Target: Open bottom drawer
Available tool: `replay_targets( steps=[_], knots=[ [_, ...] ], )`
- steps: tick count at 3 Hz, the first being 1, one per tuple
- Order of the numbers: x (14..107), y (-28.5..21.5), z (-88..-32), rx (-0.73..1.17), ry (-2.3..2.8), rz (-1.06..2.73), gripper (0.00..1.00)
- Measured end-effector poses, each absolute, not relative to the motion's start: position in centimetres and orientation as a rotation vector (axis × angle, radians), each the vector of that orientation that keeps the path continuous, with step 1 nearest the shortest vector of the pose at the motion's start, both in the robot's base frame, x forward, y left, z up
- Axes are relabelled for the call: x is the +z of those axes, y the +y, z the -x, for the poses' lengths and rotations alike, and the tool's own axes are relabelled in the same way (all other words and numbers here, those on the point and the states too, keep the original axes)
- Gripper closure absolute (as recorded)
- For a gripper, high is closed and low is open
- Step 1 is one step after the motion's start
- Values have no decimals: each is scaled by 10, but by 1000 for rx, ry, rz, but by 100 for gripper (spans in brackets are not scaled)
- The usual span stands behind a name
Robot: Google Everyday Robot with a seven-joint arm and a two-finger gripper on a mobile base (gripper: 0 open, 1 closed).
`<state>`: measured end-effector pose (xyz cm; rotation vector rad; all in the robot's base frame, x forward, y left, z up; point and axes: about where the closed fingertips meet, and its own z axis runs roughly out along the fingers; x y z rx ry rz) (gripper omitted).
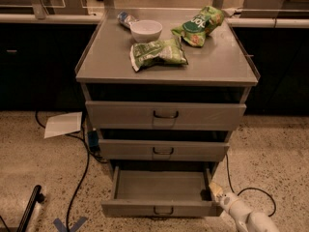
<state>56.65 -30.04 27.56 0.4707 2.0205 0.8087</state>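
The bottom drawer (135, 209), lowest in the cabinet (111, 62), stands pulled well out, so the opening looks essentially done. The gripper (215, 191) sits at the drawer's right wall (whether it grasps anything, I cannot tell).

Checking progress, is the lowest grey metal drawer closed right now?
No, the lowest grey metal drawer stands pulled out, interior showing, with the gripper at its right front corner.

No text readable. White lettering on green bag (200, 24), well above gripper (215, 191) at bottom drawer (135, 208) right corner, cannot be made out.
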Motion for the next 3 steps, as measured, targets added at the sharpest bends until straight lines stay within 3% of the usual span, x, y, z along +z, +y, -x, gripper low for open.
replay_targets(
  steps=[1,2,3],
  knots=[
    [276,-300,-566,809,2021,-471,11],
    [276,-300,-567,809,2021,-471,0],
    [276,-300,-567,809,2021,-471,0]
  ],
)
